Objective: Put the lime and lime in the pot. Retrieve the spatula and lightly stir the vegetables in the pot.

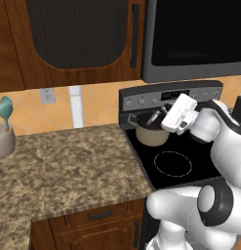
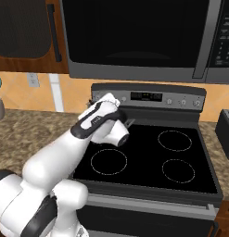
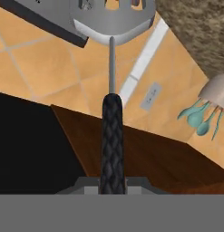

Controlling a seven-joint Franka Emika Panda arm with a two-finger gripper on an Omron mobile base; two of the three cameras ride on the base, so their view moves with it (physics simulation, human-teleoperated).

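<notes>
The gripper (image 1: 158,118) is clamped on the black handle of the spatula (image 3: 112,131), poised above the pot (image 1: 152,134) on the stove (image 1: 183,168).

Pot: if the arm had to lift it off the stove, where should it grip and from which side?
Probably the dark rim of the pot, from above, one finger inside and one outside. It stands upright on the stove's back-left burner; the side handles look too small. The gripper above it is shut on the spatula.
</notes>
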